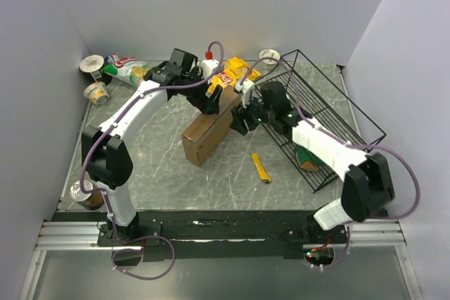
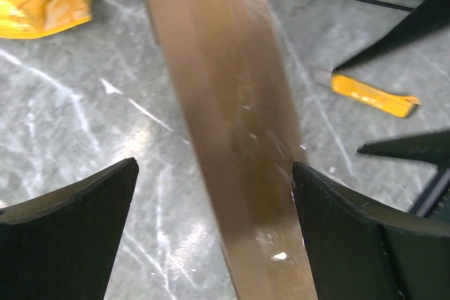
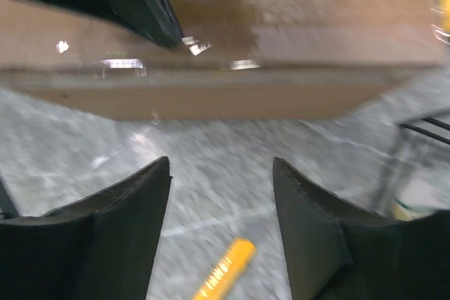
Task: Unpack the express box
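The express box point(image 1: 209, 130), plain brown cardboard, stands on a long edge in the middle of the table, slanting from near left to far right. My left gripper point(image 1: 209, 101) is open above its far end. In the left wrist view the box's narrow top edge point(image 2: 225, 68) runs between the fingers point(image 2: 214, 165), close against the right finger and well apart from the left one. My right gripper point(image 1: 242, 119) hangs by the box's right side. In the right wrist view it point(image 3: 221, 163) is open with only table and a yellow knife between its fingers, and the box face point(image 3: 232, 33) lies just beyond the tips.
A yellow utility knife point(image 1: 261, 167) lies on the table right of the box. A tilted black wire basket point(image 1: 323, 117) with a green packet point(image 1: 307, 157) stands at right. Snack bags point(image 1: 235, 72), a white bottle point(image 1: 208, 64), cups point(image 1: 91, 64) and a can point(image 1: 86, 194) sit along the back and left.
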Tool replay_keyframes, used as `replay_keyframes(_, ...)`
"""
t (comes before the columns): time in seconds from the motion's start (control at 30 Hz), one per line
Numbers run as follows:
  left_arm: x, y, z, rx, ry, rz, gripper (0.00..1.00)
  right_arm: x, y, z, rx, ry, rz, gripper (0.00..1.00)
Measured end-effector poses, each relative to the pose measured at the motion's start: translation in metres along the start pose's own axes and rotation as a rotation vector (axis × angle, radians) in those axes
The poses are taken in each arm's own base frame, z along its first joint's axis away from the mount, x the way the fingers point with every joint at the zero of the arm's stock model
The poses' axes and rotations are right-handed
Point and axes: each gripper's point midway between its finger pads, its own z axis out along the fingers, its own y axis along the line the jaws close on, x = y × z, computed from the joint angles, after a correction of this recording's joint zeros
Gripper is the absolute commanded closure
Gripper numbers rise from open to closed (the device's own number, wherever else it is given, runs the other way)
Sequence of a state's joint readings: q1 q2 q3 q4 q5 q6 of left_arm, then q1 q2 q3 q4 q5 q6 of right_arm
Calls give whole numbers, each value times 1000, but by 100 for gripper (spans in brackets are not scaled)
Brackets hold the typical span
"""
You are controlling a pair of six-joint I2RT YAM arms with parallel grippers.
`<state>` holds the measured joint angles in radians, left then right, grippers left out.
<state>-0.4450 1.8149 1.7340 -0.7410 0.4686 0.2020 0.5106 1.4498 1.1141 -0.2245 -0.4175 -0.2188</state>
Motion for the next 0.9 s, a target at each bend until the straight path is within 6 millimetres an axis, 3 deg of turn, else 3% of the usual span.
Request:
replay_keyframes(0.2, -1, 10, 10, -56, 51, -3, 4, 12, 1, 27, -53, 50, 160, 45)
replay_keyframes(0.63, 6, -6, 8, 12, 85, -23, 4, 8, 3, 36, -68, 27, 307, 53)
replay_keyframes(0.9, 9, -13, 10, 34, 98, -3, 4, 18, -2, 49, -64, 52, 372, 57)
